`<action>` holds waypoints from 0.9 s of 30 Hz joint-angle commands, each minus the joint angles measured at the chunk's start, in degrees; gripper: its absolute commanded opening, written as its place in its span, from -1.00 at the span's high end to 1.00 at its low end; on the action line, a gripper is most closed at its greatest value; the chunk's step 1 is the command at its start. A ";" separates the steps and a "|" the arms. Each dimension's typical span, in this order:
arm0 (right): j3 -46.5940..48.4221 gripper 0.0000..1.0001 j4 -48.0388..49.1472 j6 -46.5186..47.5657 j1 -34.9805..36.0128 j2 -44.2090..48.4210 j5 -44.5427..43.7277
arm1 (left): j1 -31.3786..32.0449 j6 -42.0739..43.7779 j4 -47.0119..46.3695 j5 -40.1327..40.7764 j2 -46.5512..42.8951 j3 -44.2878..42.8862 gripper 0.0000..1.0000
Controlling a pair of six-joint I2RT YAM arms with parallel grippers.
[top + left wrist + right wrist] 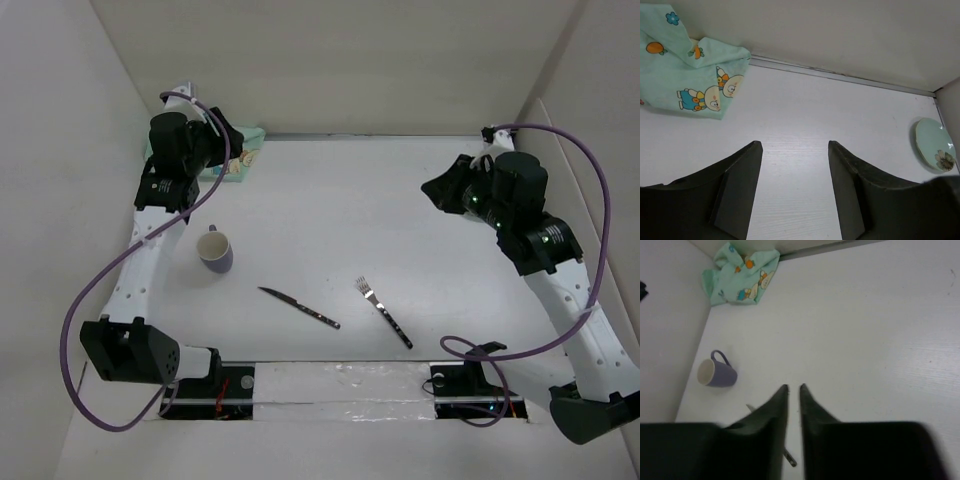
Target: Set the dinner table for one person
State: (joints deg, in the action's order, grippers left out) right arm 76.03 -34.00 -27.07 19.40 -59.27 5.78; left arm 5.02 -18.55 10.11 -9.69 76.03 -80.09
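Note:
The dinner table [330, 220] is a wide matte-white top. On it lie a knife [300, 308] and a fork [383, 312] near the front, and a purple mug [215, 250] stands at the left. A pale green plate [934, 145] with a flower print rests by the right wall in the left wrist view. My left gripper [795, 145] is open and empty, at the back left [228, 140] beside the mint-green cartoon cloth [244, 160]. My right gripper [793, 387] is shut and empty, held above the table at the right [430, 188].
The cloth [690, 70] lies crumpled in the back left corner; it also shows in the right wrist view [740, 275], as does the mug [716, 372]. White walls enclose the table on three sides. Purple cables loop beside both arms.

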 commanded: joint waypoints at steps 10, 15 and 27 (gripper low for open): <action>-3.35 1.00 4.56 -0.62 0.20 -1.20 7.41 | -0.27 5.10 14.66 26.36 31.41 -32.47 0.95; -2.30 1.00 3.77 0.08 1.25 -4.00 6.44 | -1.41 0.63 18.46 27.46 45.40 -42.68 0.08; -2.38 0.30 3.32 0.35 3.37 -7.88 5.12 | -3.17 -3.95 18.46 19.89 59.92 -47.78 -0.33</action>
State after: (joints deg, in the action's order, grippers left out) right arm 72.27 -32.60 -27.27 22.02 -67.44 11.31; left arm 1.89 -20.97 28.77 11.57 135.87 -124.53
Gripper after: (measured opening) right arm 0.326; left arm 0.663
